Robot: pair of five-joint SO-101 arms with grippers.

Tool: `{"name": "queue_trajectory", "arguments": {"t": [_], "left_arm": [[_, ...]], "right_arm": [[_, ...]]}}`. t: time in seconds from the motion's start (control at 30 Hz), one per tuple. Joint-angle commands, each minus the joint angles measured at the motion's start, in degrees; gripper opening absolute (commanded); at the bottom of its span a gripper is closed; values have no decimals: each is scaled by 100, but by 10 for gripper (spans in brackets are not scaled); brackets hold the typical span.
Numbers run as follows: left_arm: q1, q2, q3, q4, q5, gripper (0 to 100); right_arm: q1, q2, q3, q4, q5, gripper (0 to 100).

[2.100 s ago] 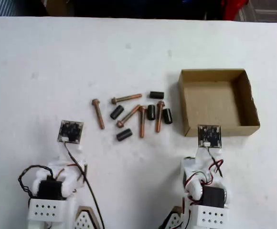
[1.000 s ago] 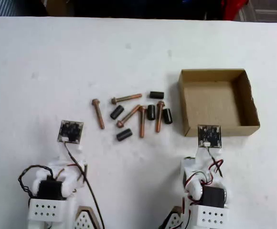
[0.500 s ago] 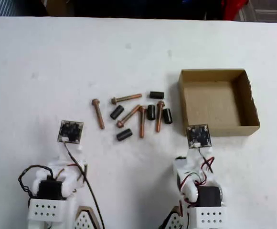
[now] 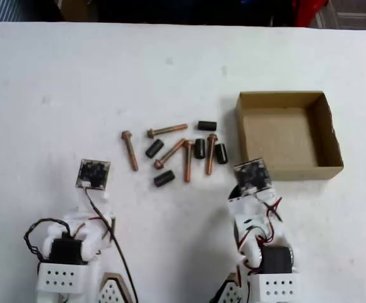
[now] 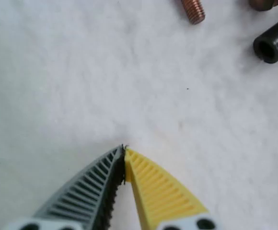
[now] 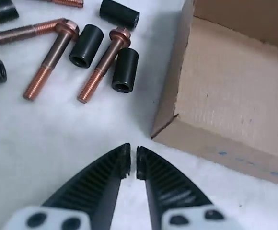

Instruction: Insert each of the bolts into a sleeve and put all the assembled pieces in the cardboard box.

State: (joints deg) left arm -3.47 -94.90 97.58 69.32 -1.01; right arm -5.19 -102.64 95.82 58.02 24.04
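Note:
Several copper bolts [image 4: 187,161] and several black sleeves [image 4: 164,178] lie loose in a cluster mid-table, none joined. The cardboard box [image 4: 288,170] stands empty to their right. My left gripper [image 5: 124,149] is shut and empty over bare table, with a bolt's threaded end [image 5: 192,10] and a sleeve [image 5: 273,44] ahead of it. My right gripper [image 6: 132,159] is slightly open with nothing in it, just short of the box's near left corner [image 6: 175,81]. Two bolts [image 6: 103,67] and some sleeves [image 6: 124,69] lie ahead of it.
The left arm [image 4: 93,175] sits near the table's front, to the left of the leftmost bolt [image 4: 130,150]. The right arm [image 4: 251,177] is between the cluster and the box's front wall. White table stretches open beyond the parts.
The right arm has swung left and slightly forward, from in front of the box toward the bolt cluster. The left arm, bolts, sleeves and box have not moved.

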Motion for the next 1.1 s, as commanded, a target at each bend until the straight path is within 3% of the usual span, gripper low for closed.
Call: {"name": "queue_trajectory", "arguments": {"t": [0.0,0.33,0.57,0.73,1.07], "left_arm": [[-48,22,-193,9,53,23],[-48,22,-193,9,53,23],[-48,22,-193,9,53,23],[-48,22,-193,9,53,23],[-48,22,-193,9,53,23]], "right_arm": [[-66,-66,-352,-119,624,18],[-66,-57,-1459,303,730,22],[-57,-48,-2312,778,730,181],[-57,127,-3007,1112,721,120],[-66,3538,-4809,1147,677,105]]}}
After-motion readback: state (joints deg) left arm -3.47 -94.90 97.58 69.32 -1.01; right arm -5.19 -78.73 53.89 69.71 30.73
